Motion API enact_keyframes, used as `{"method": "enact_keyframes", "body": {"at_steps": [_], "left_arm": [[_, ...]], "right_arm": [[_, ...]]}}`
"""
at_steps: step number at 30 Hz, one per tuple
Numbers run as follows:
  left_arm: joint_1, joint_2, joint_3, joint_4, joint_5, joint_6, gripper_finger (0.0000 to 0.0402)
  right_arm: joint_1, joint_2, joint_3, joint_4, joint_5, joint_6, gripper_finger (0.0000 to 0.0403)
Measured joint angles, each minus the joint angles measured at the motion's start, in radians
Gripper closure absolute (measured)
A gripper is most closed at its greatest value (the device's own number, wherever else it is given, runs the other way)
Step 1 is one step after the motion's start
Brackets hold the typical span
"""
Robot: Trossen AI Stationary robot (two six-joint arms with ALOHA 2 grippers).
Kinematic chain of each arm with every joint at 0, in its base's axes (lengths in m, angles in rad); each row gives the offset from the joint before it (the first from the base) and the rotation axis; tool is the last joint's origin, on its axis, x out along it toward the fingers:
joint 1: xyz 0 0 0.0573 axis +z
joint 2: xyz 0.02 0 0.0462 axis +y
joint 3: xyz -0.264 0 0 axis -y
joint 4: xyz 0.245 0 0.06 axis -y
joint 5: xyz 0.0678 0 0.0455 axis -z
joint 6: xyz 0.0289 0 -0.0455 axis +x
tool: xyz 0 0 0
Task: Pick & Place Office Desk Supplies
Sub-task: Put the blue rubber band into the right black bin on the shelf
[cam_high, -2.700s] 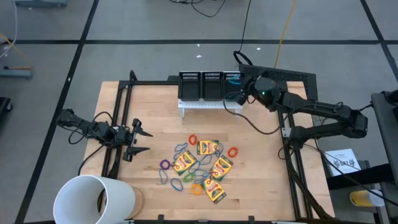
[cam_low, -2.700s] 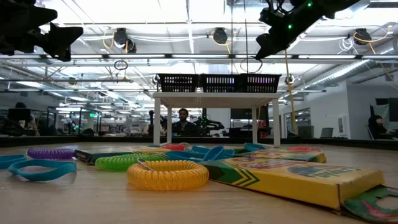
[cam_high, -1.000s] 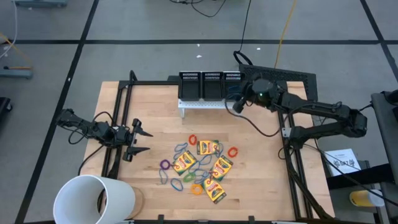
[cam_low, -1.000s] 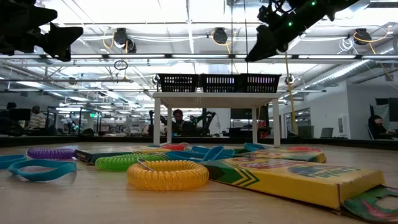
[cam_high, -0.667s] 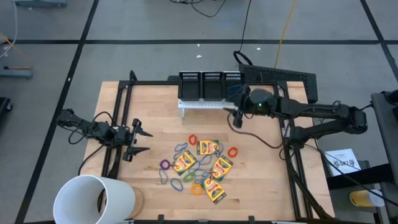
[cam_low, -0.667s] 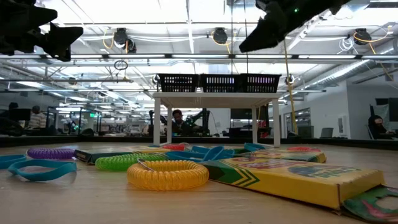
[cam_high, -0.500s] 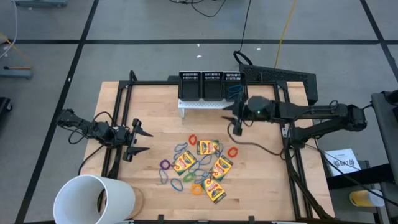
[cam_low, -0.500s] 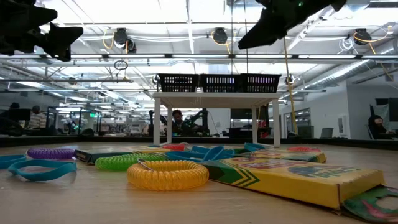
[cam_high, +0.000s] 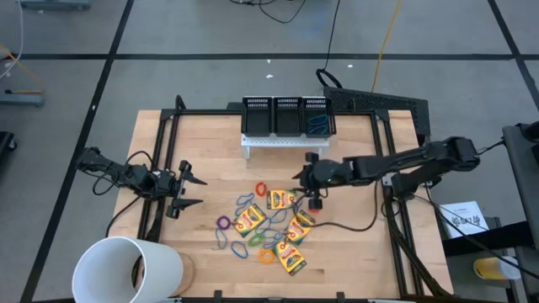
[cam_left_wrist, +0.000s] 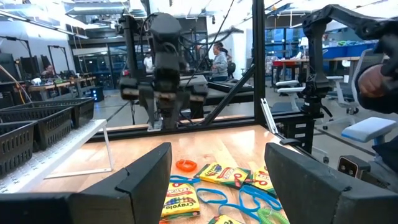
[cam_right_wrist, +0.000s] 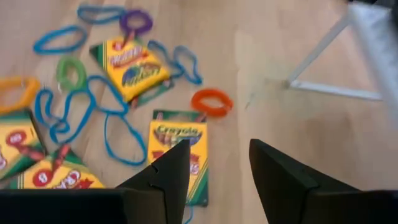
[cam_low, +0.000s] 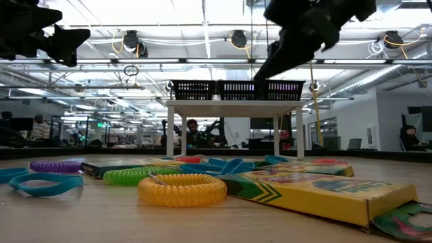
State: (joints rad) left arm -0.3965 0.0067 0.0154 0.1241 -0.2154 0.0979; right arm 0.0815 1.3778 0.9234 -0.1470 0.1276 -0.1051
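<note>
Blue bands sit in the right mesh bin (cam_high: 317, 124); the pile remains. I hover the right gripper (cam_high: 308, 187), fingers apart, empty, over a crayon box (cam_high: 281, 200); the left gripper (cam_high: 190, 191) waits agape.

Lighting: bright, even, from ceiling fixtures (cam_low: 131, 42); glare overhead in low view. Shadows on counter (cam_high: 354, 236) faint. Right wrist view motion-blurred. Low view: nearest crayon box (cam_low: 324, 192) soft.

I see my large white cup (cam_high: 126, 269) at lower left, three black mesh bins (cam_high: 286, 116) on a white stand (cam_high: 274, 141) at upper centre
</note>
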Motion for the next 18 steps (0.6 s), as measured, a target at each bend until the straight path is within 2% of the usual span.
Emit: {"method": "enact_keyframes", "body": {"at_steps": [12,18], "left_arm": [[0.0,0.0,0.0,0.0,0.0,0.001,0.0133],[0.0,0.0,0.0,0.0,0.0,0.002,0.0133]], "right_arm": [[0.014,0.141,0.0,-0.036,-0.003,0.094,0.0252],[0.013,0.161,-0.056,-0.029,-0.006,0.098,0.0252]]}}
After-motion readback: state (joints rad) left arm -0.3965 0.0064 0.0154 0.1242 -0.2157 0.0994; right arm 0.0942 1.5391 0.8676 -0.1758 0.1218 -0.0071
